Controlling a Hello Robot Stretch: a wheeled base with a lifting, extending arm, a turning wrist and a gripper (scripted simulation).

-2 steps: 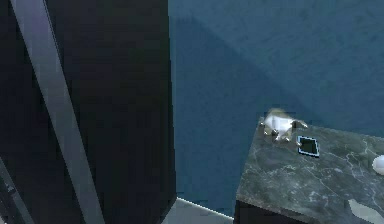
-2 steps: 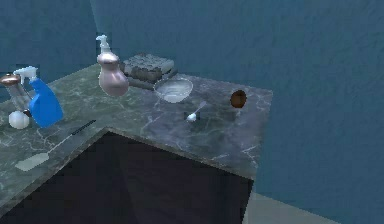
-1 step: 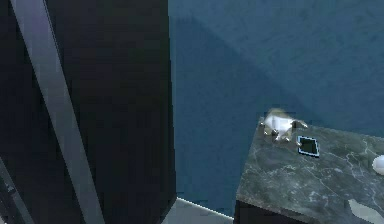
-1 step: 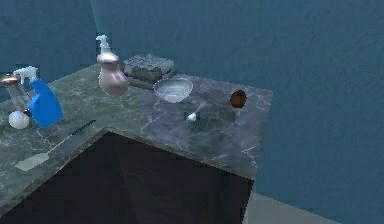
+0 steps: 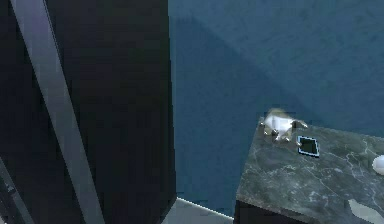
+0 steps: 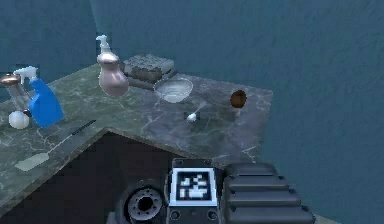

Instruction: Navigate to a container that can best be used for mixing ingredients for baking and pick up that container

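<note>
You see the bowl point(image 6: 173, 90) on the counter point(image 6: 130, 110), at about twelve o'clock from the gripper point(image 6: 141, 207). You cannot tell the fingers' state, nor whether they hold anything.

The arm point(image 6: 262, 192) sits low in the arm side view, at about 5 o'clock. It appears as a dark, ribbed block lying close to the bottom edge. Just beside it, at 6 o'clock, a white square marker point(image 6: 195, 187) with black marks faces the camera squarely. At the marker's 8 o'clock lies the end effector point(image 6: 145, 206), a dark body with a round, ringed part turned toward the camera. Its thin fingers cannot be made out, so its far end is unclear. Whether it holds anything cannot be told.
</note>
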